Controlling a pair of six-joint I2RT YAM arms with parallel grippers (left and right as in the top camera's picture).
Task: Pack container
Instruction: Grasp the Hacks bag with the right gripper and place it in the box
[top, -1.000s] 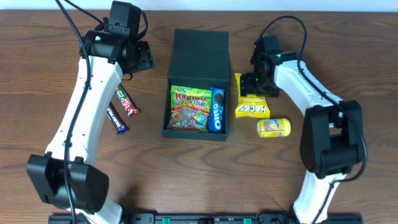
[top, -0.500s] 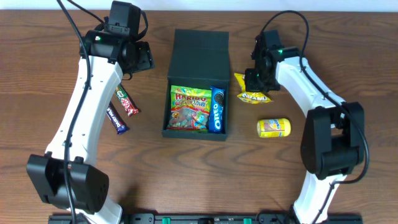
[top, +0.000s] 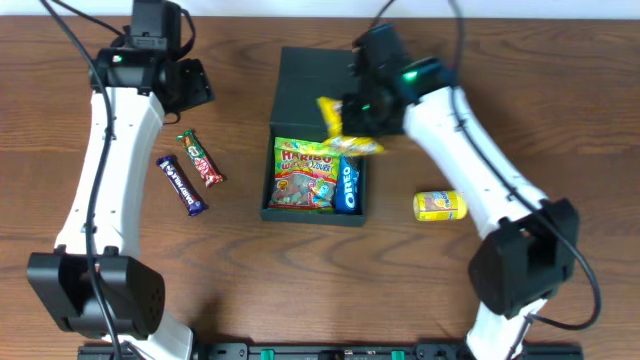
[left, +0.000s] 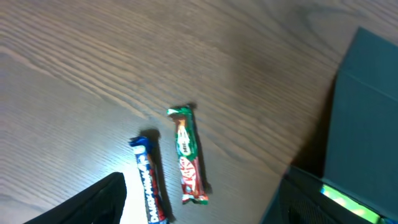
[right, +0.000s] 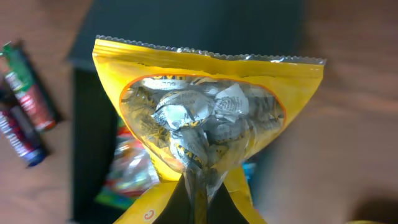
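Container (top: 305, 90): dark teal-black, matte, squarish; set at table (top: 250, 280) centre; flap lid laid open twd far edge.
Inside: Haribo bag (top: 304, 175) L, Oreo pack (top: 349, 187) R.
R gripper (top: 345, 110): clamped on yellow bag (right: 205, 118), held over container.
L gripper (top: 188, 85): fingers apart, far-left corner.
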